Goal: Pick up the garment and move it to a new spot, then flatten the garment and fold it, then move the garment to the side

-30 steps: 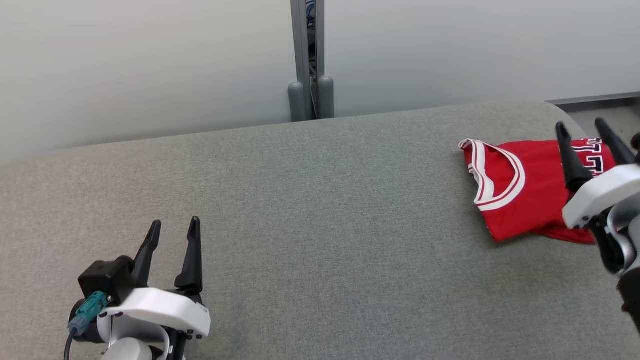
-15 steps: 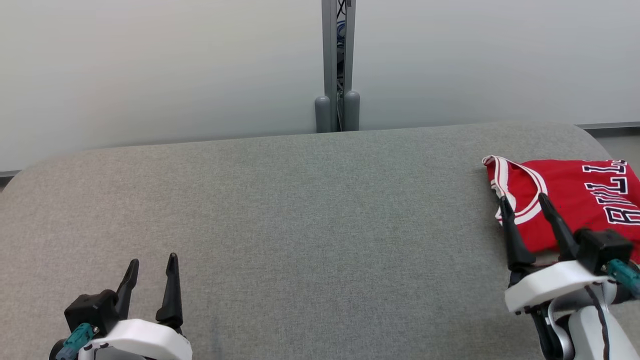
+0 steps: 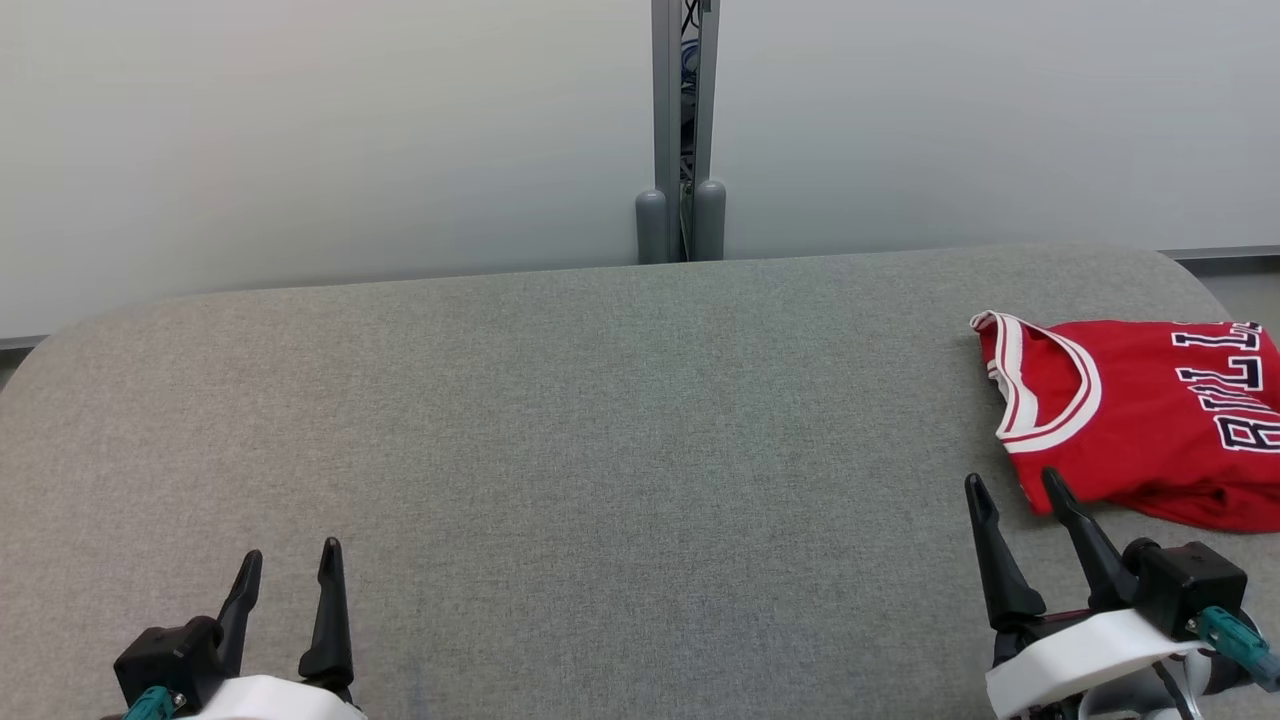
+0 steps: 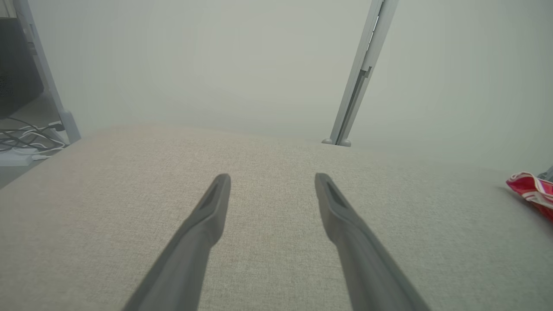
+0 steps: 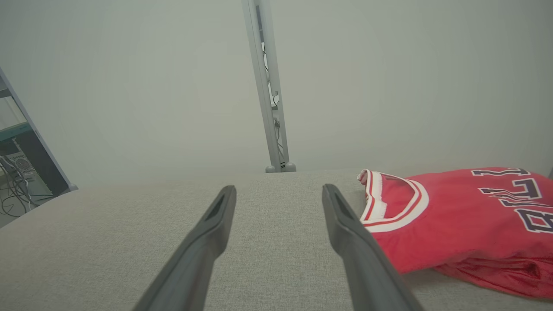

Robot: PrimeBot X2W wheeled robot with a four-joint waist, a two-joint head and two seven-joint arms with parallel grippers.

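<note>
The garment (image 3: pixel 1140 420), a red jersey with white-banded trim at the neck and dark lettering edged in white, lies folded on the grey fabric-covered worktop (image 3: pixel 600 450). It sits at about 3 o'clock in the head view, with its far side running off the edge of the picture. The neck opening faces 9 o'clock, and a rumpled lower layer shows along the near hem.

The right tool (image 3: pixel 1011 476) is at about 5 o'clock. Its two dark fingers are spread wide, point toward 12 o'clock and hold nothing. The tip nearer the jersey is just beside the cloth's near-left corner, though I cannot tell whether it touches.

The left tool (image 3: pixel 291 549) is at 7 o'clock, well apart from the jersey. It is also splayed and empty, with bare grey fabric between and ahead of its fingers.

At 12 o'clock, behind the worktop, a grey metal post (image 3: pixel 680 130) stands between two pale wall panels, with two rounded stubs at its foot. In the left wrist view, loose cables (image 4: pixel 19 140) lie on the floor beyond the worktop's edge, at about 9 o'clock.
</note>
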